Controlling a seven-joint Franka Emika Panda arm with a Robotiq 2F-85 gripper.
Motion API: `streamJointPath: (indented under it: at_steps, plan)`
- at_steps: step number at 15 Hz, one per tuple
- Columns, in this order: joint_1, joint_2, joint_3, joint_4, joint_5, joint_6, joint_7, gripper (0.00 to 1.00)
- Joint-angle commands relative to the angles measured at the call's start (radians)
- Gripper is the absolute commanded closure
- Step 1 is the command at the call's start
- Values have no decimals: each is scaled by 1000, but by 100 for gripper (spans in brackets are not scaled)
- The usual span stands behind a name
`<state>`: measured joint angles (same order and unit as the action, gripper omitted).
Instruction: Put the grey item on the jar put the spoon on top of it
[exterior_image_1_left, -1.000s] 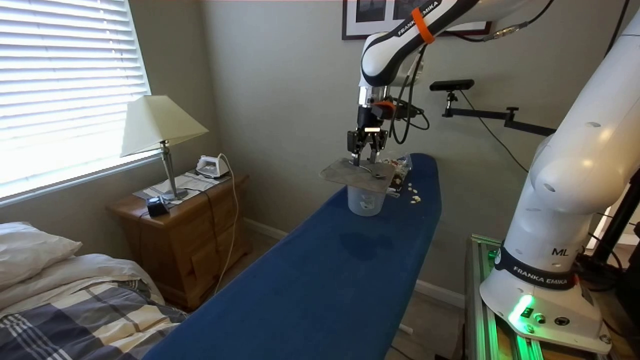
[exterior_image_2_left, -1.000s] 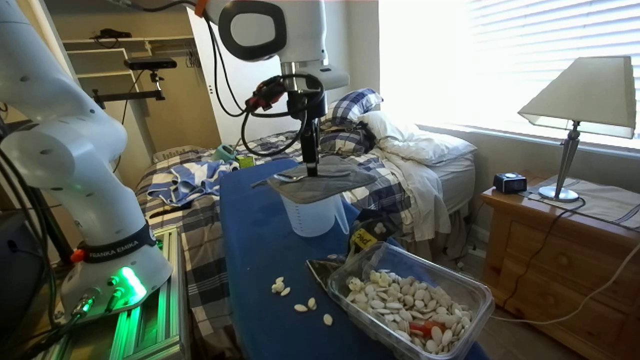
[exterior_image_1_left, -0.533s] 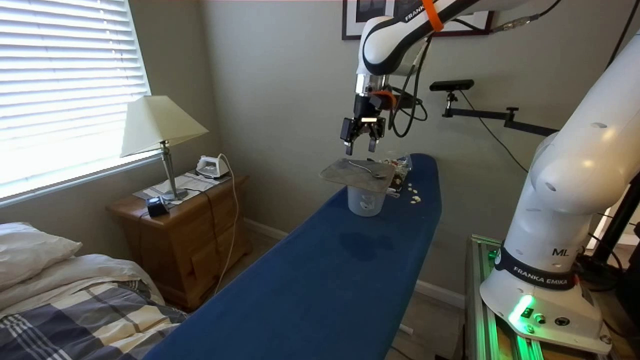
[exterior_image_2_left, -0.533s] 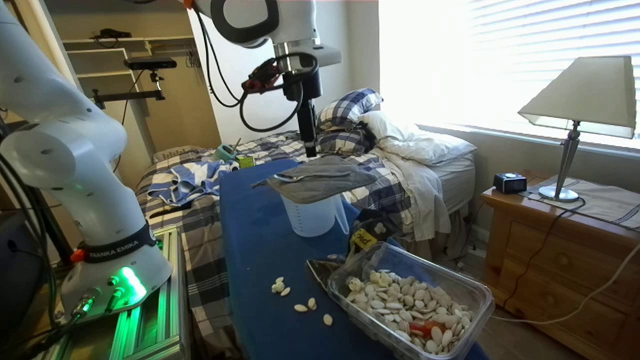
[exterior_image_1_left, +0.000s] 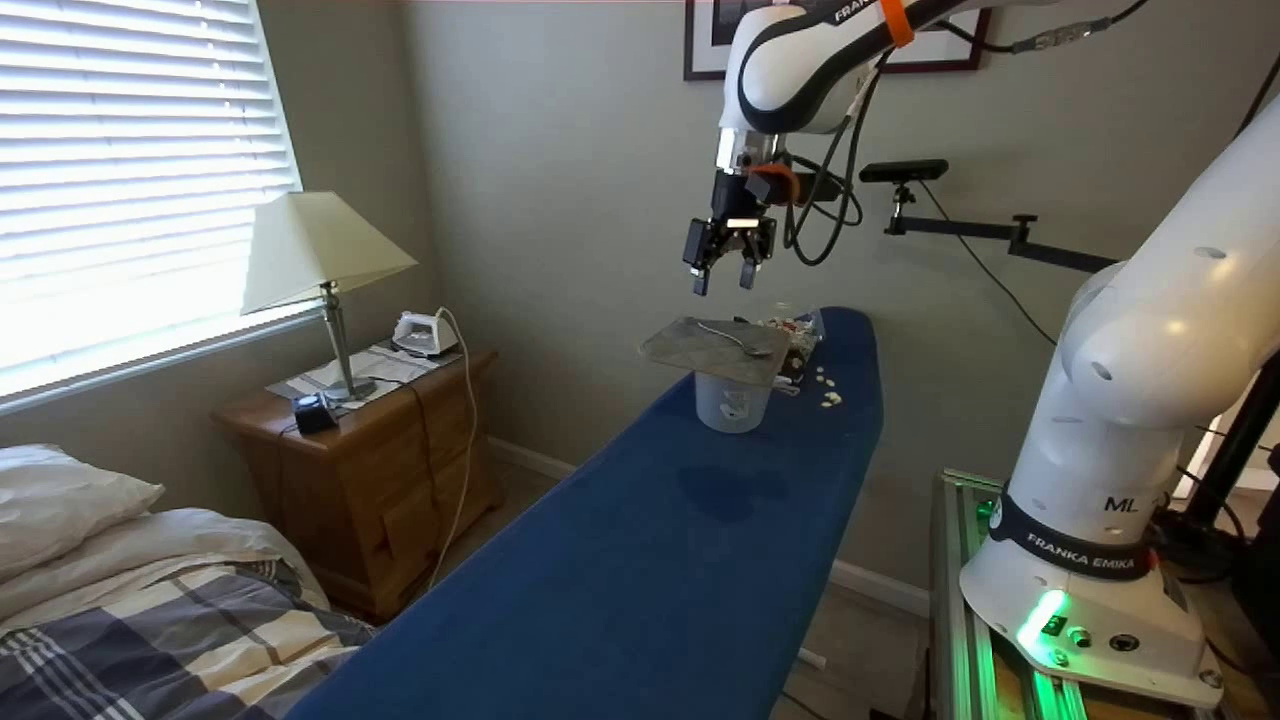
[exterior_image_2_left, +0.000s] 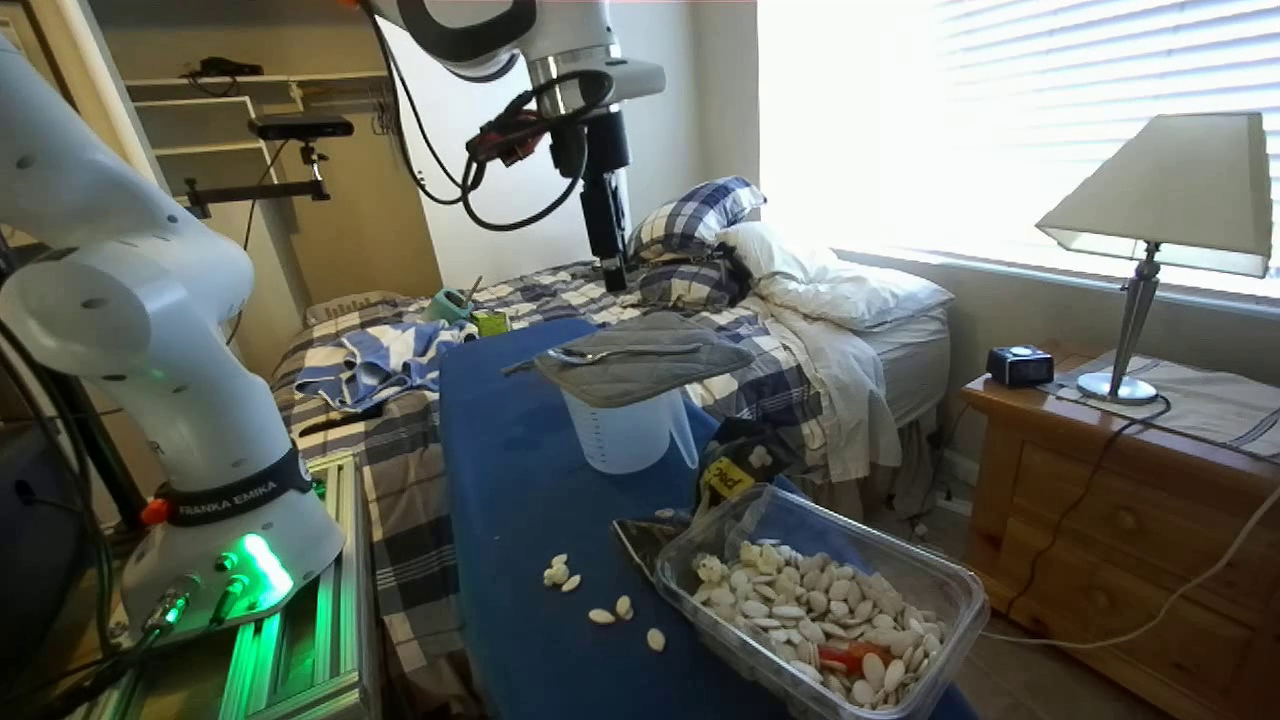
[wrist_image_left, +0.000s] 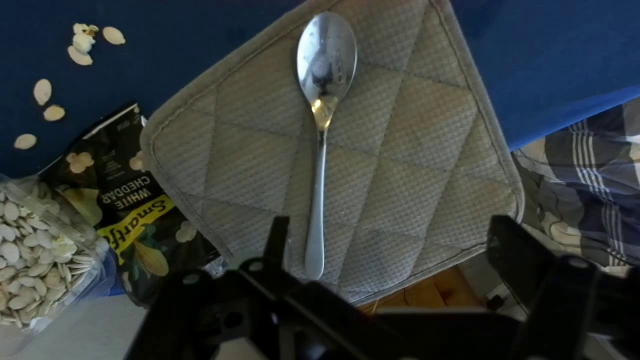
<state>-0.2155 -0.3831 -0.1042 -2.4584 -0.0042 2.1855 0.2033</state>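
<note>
gripper (exterior_image_1_left: 724, 282): above the grey pad (exterior_image_1_left: 695, 362), clear air btw tips & cloth in both exterior views; fingers set wide, nothing held.
spoon (wrist_image_left: 320, 150): lying on top of the grey pad, touching neither finger; in wrist view bowl at 12 o'c, handle end at 6 o'c.
spoon from tips: w/ mid-gap as clock ctr in wrist view, bowl sits approx 11 o'c, handle end approx 8 o'c; handle nearer the 9 o'c finger than the 3 o'c one.
long axes: spoon approx 12–6, line btw tips approx 9–3, so they cross nearly square; a re-pick, if wanted, wd prob need a small shift twd 9 o'c & hardly any wrist turn.
grey pad: across the mouth of the jar, overhanging it; in an exterior view the grey pad (exterior_image_2_left: 650, 380) is approx 5 o'c from the tips.
jar (exterior_image_2_left: 620, 440): upright on the blue board (exterior_image_1_left: 600, 560), its handle approx 3 o'c of the body.
stacking: looks done, i.e. cloth on jar, spoon on cloth.
next: prob just retreat twd 12 o'c, straight up; no grip needed.
risk: if tips dipped to 6 o'c, they cd nudge the overhang, tip the cloth & slide the spoon off.
</note>
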Motion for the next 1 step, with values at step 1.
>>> streamJointPath:
  at_steps: [1]
  plan:
    - [5,0,-5,2,-2,-2,2,0]
